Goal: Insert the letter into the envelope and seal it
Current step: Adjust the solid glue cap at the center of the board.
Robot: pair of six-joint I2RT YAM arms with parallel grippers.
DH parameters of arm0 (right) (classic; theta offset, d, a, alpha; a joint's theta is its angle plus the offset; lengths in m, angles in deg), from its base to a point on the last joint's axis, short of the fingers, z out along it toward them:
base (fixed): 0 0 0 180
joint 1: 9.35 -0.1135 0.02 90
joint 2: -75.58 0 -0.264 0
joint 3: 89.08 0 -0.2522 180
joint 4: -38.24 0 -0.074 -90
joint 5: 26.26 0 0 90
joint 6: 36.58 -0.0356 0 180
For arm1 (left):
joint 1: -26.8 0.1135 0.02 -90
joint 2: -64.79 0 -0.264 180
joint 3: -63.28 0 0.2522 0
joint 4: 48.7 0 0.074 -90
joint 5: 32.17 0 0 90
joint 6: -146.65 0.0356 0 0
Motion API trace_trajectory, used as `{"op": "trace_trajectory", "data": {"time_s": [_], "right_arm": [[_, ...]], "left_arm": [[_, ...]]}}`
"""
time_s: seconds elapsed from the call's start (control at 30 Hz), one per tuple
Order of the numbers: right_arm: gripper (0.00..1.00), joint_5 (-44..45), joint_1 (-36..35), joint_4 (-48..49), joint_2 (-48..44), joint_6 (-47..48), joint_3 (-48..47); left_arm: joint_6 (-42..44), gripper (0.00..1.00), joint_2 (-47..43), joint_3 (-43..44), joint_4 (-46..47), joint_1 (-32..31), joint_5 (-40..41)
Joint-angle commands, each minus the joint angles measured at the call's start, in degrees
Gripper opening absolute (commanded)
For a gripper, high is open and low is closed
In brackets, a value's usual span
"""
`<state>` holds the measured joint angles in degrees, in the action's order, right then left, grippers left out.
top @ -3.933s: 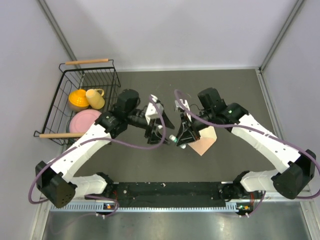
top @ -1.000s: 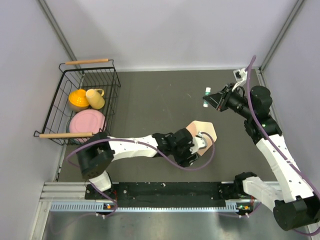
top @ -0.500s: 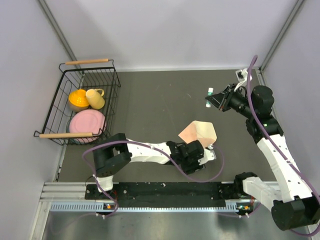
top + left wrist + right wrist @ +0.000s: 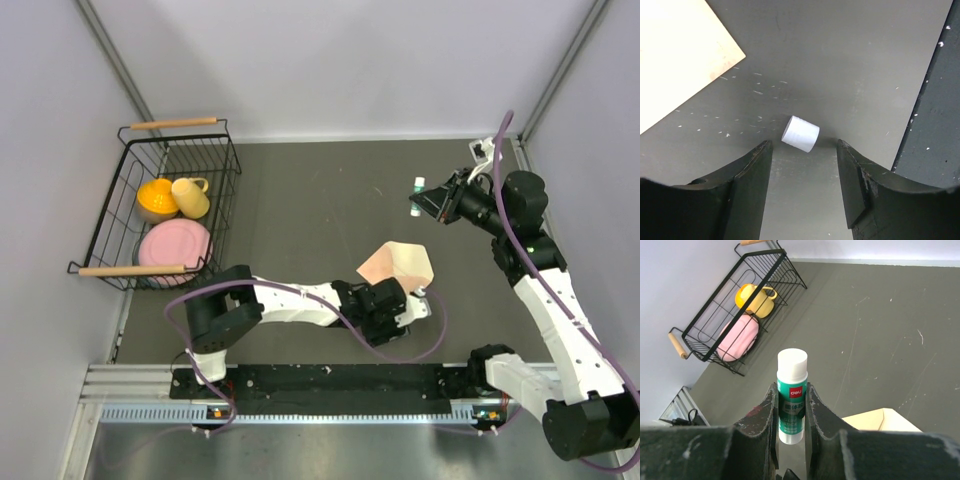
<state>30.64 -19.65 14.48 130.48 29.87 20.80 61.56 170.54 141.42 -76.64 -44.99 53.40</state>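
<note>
While your left claw gapes wide astride a small white cap on the table, the envelope lies just beside; your right claw grips the glue stick aloft; sealing seems in hand, calling for a descent to the flap.

The top view looks down on the whole table. The left wrist view is close above it. The right wrist view, higher, shares the basket.

Legible only once: white "deli" lettering on a small red patch, high on the green label of the glue stick.
</note>
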Motion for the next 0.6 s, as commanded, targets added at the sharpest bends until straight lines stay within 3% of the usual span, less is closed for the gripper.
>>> {"op": "trace_trajectory", "data": {"time_s": [0.0,0.23,0.33,0.47,0.57], "right_arm": [[0.0,-1.3,0.7,0.7,0.1,0.8,-3.3],[0.0,-1.9,0.7,0.8,0.7,0.8,-3.6],[0.0,-2.7,0.7,0.8,1.3,1.5,-4.2],[0.0,-10.2,0.7,1.1,4.3,3.2,-7.9],[0.0,-23.6,0.6,7.9,6.8,0.1,-8.7]], "left_arm": [[0.6,0.63,-0.9,1.2,0.6,1.3,-0.5],[1.8,0.8,-4.1,0.7,-0.5,4.3,-4.4],[1.1,0.87,-8.6,0.4,-1.2,8.1,-10.8],[-1.7,0.95,-22.8,0.0,-1.8,17.5,-28.7],[-3.8,0.99,-32.4,-2.0,-0.9,26.0,-42.3]]}}
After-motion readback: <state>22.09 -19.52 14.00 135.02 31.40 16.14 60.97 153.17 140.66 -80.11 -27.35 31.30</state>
